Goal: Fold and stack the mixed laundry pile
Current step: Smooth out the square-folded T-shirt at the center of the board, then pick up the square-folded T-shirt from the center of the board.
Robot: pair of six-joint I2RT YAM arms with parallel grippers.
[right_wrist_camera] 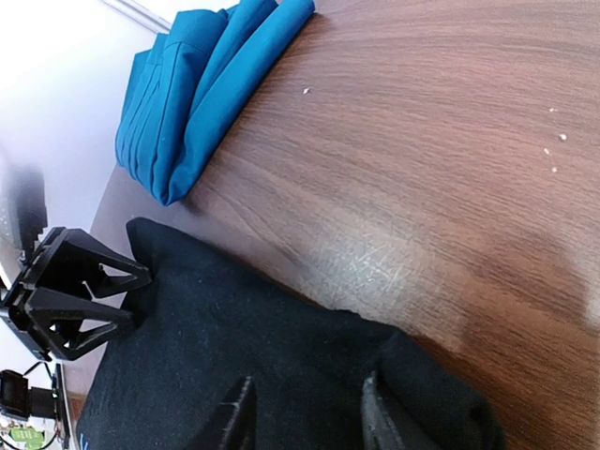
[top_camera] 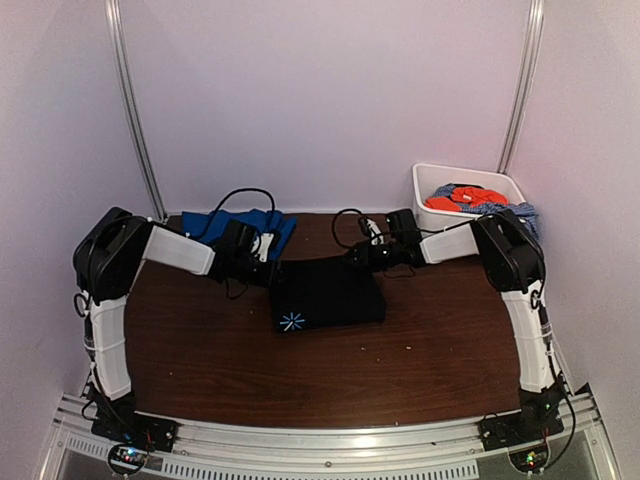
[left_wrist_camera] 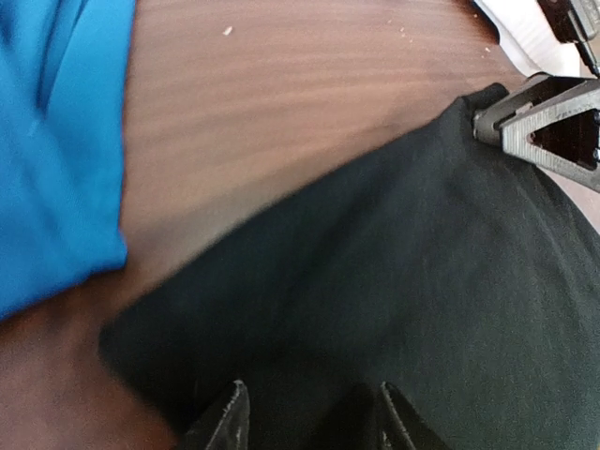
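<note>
A black garment (top_camera: 328,293) lies folded into a flat rectangle mid-table, a small light-blue star print at its near left corner. My left gripper (left_wrist_camera: 312,398) hovers open over its far left corner, fingertips apart above the black cloth (left_wrist_camera: 394,262). Over the far right corner my right gripper (right_wrist_camera: 307,398) is also open, the black cloth (right_wrist_camera: 244,328) beneath its fingers and a small fold bunched beside one of them. A folded royal-blue garment (top_camera: 240,225) rests at the back left. An orange-red garment (top_camera: 470,198) and a blue-white speckled one (top_camera: 510,210) sit in the tub.
A white plastic tub (top_camera: 430,175) stands at the back right corner, partly behind the right arm. Black cables loop over the table behind both grippers. Bare brown tabletop (top_camera: 200,360) stretches in front of the black garment. White walls close in on three sides.
</note>
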